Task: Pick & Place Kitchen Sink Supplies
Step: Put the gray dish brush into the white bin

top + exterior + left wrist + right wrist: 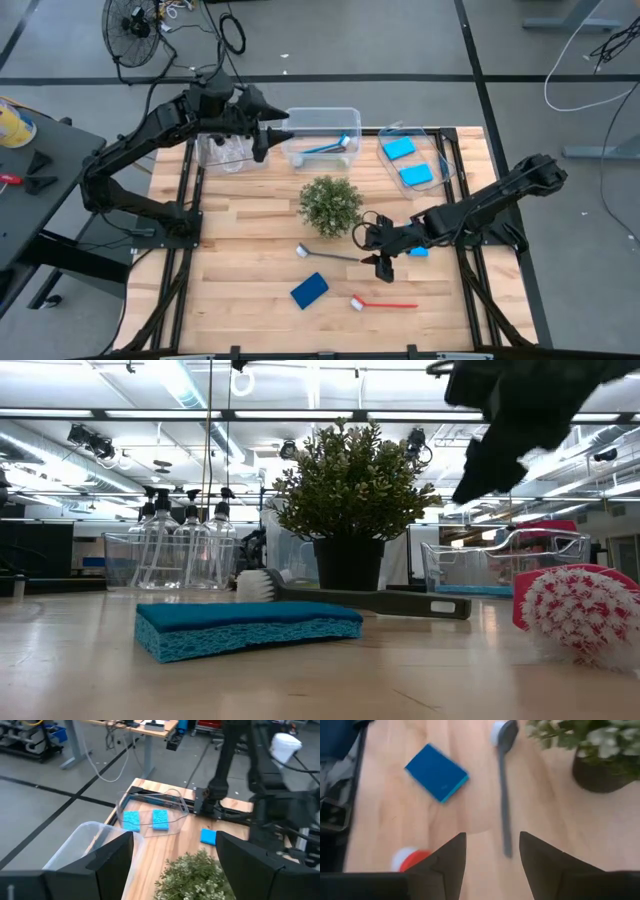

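Bright, even overhead lighting from ceiling strip lights [300, 415] above the plant [348, 485]; soft short shadows beneath it; right wrist view motion-blurred, plant and red brush [409, 858] smeared.

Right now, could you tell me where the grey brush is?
High view: the grey brush lies mid-table, just in front of the plant, its handle end under the right hand.

On the bench [330, 680], a blue sponge [247, 628] lies flat in front. Behind it lies a dark grey brush [350, 595] with white bristles, just before a potted plant [348, 510]. A red brush [575, 610] shows at the right edge. Clear bottles [180, 545] stand far left. A dark robot hand [520, 420] hangs at the top right; its fingers cannot be made out.
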